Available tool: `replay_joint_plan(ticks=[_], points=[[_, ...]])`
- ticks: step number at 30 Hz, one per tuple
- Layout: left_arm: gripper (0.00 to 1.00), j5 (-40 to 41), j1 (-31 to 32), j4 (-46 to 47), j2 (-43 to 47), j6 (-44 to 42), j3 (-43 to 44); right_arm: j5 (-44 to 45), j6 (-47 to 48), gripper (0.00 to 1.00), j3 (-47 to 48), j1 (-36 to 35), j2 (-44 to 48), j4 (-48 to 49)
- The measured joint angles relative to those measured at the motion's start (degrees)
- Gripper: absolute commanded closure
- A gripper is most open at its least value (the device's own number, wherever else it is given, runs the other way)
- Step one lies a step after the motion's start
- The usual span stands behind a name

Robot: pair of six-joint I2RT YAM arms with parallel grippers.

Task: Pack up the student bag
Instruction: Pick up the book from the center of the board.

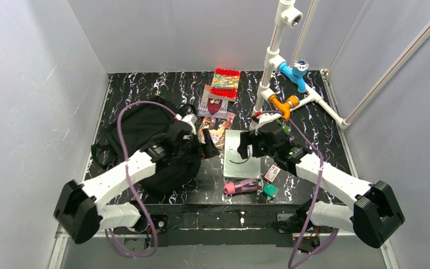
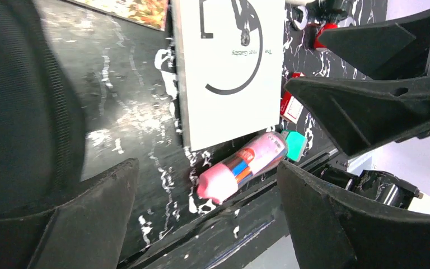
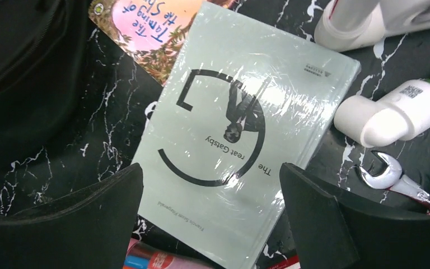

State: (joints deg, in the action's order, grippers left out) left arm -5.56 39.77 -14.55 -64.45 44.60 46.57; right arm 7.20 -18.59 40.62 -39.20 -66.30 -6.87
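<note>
Student bag [image 1: 137, 131] slumps on the worktop's left half, right beside my left gripper [image 2: 208, 179], jaws spread wide and empty, placed there, I'd judge, to reach the orange book. My right gripper [image 3: 210, 193] hangs just as wide and empty over the grey book [image 3: 241, 140] lying flat mid-worktop, lined up for a pickup. Pink pencil case [image 2: 243, 165] waits by the near edge.

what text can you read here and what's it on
"The" and "reat Gatsby": grey book.
"The Taming of the Sh", cut off: orange book.
Small print on the grey book: too small to read.
white tube: only a square code, no words.
</note>
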Motion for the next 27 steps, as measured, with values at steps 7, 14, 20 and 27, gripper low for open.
replay_joint_plan(ticks=[7,14,20,27], points=[[0.10,0.74,3.85,6.62,-12.31,4.35,3.58,-2.84,3.89,0.02,2.71,1.33,-7.80,1.86],[0.09,1.18,3.85,8.76,-15.91,4.46,5.18,-9.01,9.84,0.02,9.18,1.07,-12.37,1.79],[0.08,1.22,3.52,10.14,-16.17,4.50,2.91,-10.29,15.02,0.01,12.37,-1.70,-12.41,-3.08],[0.12,1.25,3.52,5.86,-16.52,3.76,2.45,-17.49,11.93,0.02,10.01,-1.66,-9.90,0.31]])
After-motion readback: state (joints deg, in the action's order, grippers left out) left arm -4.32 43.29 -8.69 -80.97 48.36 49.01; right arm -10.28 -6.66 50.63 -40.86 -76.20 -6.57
